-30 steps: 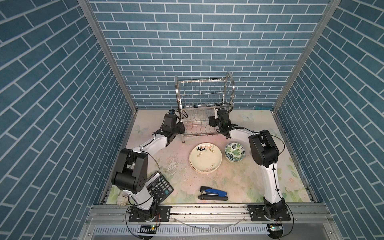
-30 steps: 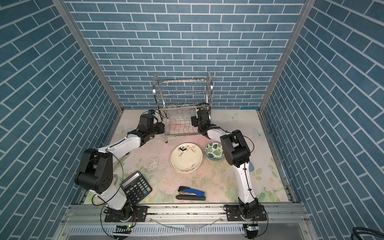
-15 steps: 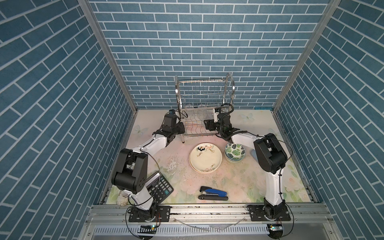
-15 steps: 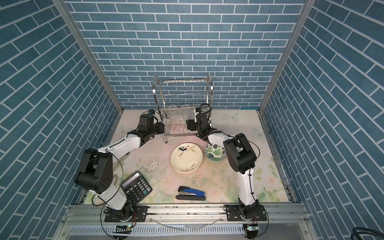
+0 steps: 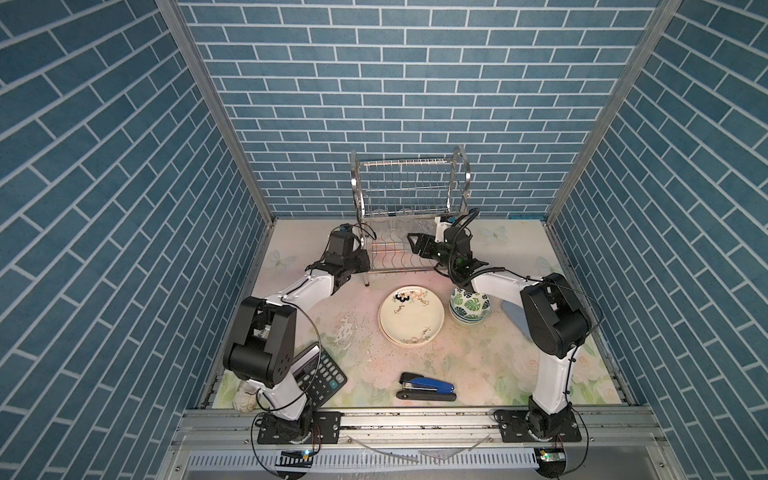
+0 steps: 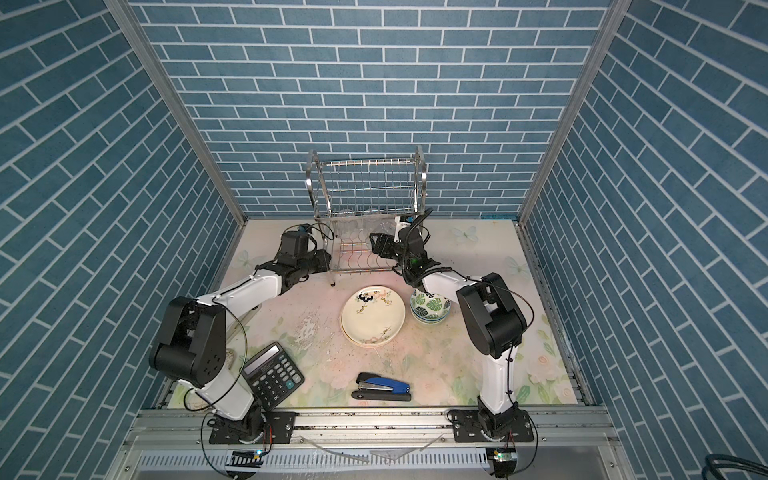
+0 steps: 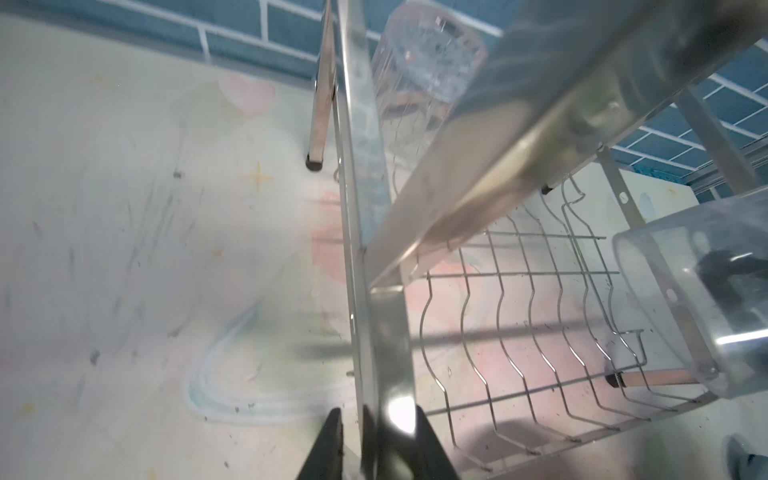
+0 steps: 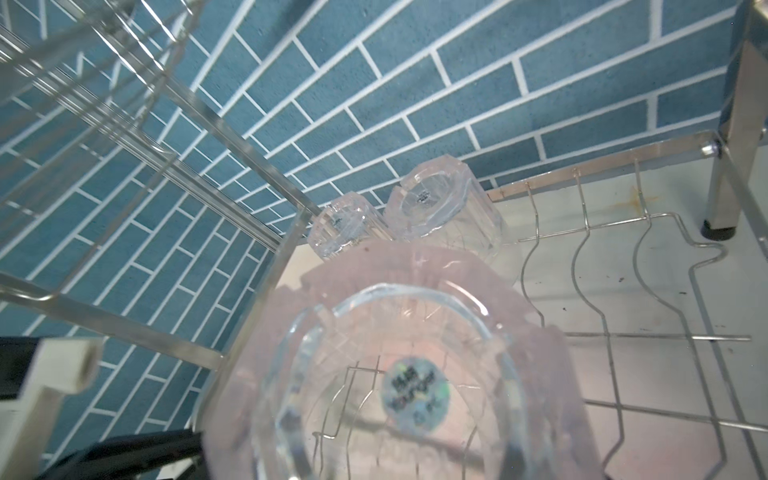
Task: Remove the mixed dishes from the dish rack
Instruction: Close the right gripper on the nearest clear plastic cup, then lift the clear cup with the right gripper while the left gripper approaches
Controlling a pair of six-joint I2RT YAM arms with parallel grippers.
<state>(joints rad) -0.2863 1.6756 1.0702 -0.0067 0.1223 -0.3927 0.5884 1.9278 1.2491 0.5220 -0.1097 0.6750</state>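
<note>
Blue brick-patterned walls close in three sides of a floral tabletop (image 5: pixel 478 357), and the dish rack (image 5: pixel 355 195) stands at the back by the far wall. At the rack's front leg on the left arm's side, the left gripper (image 7: pixel 376 413) straddles the flat steel strip. In the left wrist view its jaws are only narrowly parted: one finger (image 7: pixel 422 444) sits right at the metal, and a sliver of table shows between the other finger and the strip, so nothing is clamped. The right gripper (image 5: pixel 415 245) is in at the lower shelf from the rack's other end, jaws spread wide. A clear tumbler (image 8: pixel 399 374), base up, fills the right wrist view just ahead of it, and one black finger (image 8: pixel 124 457) ends at its wall. Whether the pads press on the glass cannot be told. Two more tumblers (image 8: pixel 436 212) stand upside down side by side behind it on the same shelf. In front of the rack a cream floral plate (image 5: pixel 411 316) tops a short stack, with a green-leaf bowl (image 5: pixel 469 305) nested in other bowls just beside it. A calculator (image 5: pixel 320 374) and a stapler (image 5: pixel 428 386) lie near the front edge.
</note>
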